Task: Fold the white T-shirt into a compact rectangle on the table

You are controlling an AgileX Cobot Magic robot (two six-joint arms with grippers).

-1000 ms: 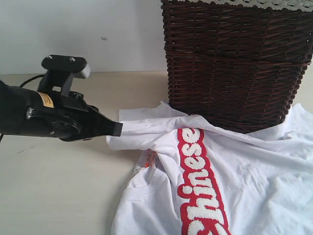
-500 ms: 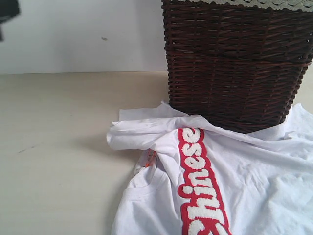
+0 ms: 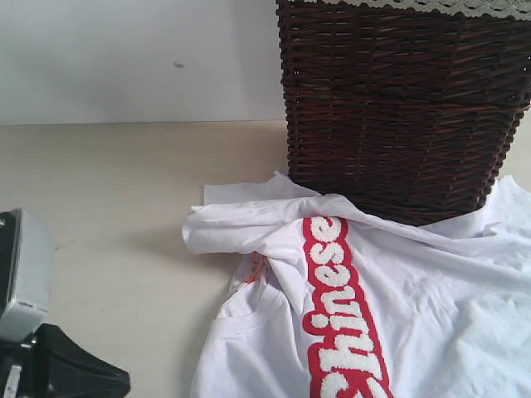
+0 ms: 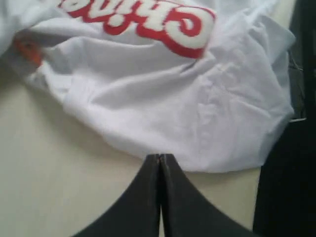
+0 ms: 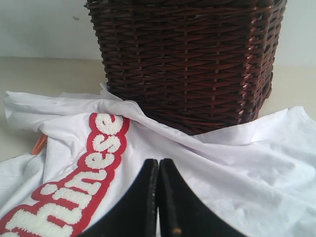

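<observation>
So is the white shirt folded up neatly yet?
No, not folded. The white T-shirt lies rumpled and spread across the table, its edge bunched against the wicker basket.

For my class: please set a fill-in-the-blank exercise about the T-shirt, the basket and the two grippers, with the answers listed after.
1. The lettering on the white T-shirt sits on a ____ band.
2. The small tag by its collar is ____.
3. The dark wicker basket has a rim trimmed with white ____.
4. The left gripper and the right gripper both have jaws that are ____.
Answers: red; orange; lace; shut.
</observation>
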